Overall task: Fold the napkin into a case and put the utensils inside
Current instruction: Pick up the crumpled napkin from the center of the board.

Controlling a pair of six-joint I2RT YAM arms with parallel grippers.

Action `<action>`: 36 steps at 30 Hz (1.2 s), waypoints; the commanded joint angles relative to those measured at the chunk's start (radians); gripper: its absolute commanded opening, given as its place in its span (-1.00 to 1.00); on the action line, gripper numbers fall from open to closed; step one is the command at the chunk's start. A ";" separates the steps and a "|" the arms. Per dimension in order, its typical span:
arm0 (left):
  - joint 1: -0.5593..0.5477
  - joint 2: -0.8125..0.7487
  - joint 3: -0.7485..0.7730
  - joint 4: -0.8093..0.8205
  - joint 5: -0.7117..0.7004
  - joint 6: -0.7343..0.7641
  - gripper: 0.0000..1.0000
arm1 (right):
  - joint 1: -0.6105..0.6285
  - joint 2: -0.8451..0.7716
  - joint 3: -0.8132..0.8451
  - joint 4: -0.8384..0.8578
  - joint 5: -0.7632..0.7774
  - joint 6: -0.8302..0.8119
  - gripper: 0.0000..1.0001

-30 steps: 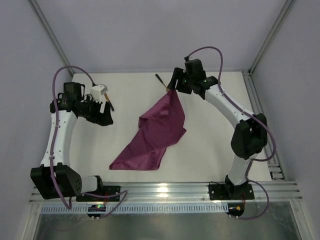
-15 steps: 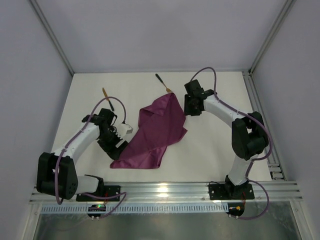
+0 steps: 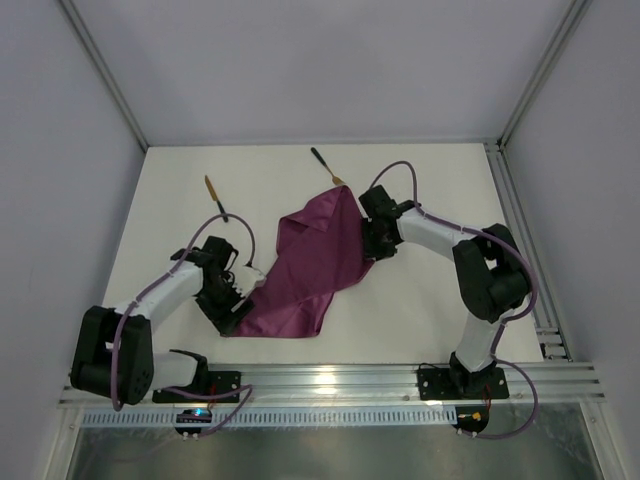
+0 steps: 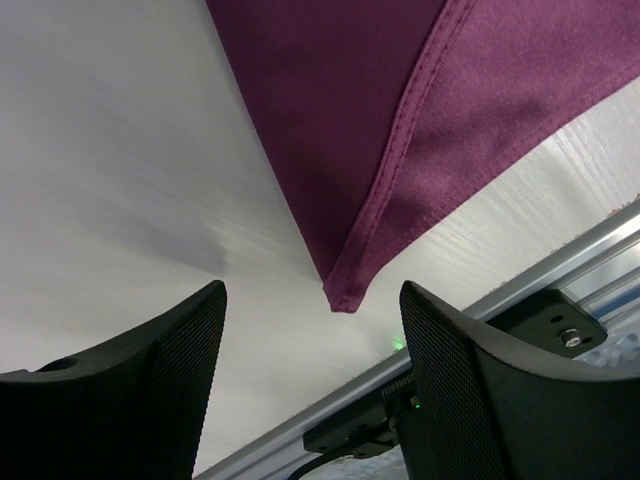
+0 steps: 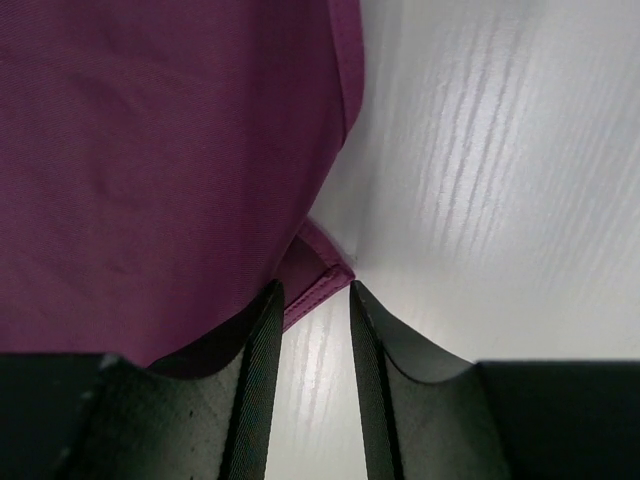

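Observation:
The magenta napkin (image 3: pixel 312 262) lies loosely folded on the white table, one corner toward the back and one toward the near left. My left gripper (image 3: pixel 230 318) is low at its near-left corner; in the left wrist view that hemmed corner (image 4: pixel 341 293) sits just ahead of my open left gripper (image 4: pixel 312 335), touching neither finger. My right gripper (image 3: pixel 372 250) is down at the napkin's right corner. There the corner (image 5: pixel 322 272) lies at the tips of my right gripper (image 5: pixel 313 292), whose jaws stand narrowly apart. One gold-headed utensil (image 3: pixel 214 197) lies at the back left. Another utensil (image 3: pixel 324 165) lies by the napkin's far tip.
A metal rail (image 3: pixel 330 380) runs along the table's near edge, close in front of the napkin's near-left corner (image 4: pixel 560 265). Grey walls and frame posts enclose the table on three sides.
The left arm swung from the back left down to the napkin's near-left corner. The right gripper left the napkin's far tip, dropped to its right corner, and its jaws narrowed.

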 commanded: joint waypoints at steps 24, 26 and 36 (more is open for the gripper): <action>-0.017 -0.036 0.029 0.129 0.052 -0.051 -1.00 | 0.029 -0.093 -0.044 -0.047 0.153 0.035 -0.30; -0.019 -0.037 0.028 0.132 0.053 -0.054 -1.00 | 0.029 -0.073 -0.043 -0.047 0.158 0.039 -0.28; -0.019 -0.046 0.005 0.146 0.042 -0.054 -1.00 | 0.027 -0.015 -0.075 -0.065 0.197 0.079 0.20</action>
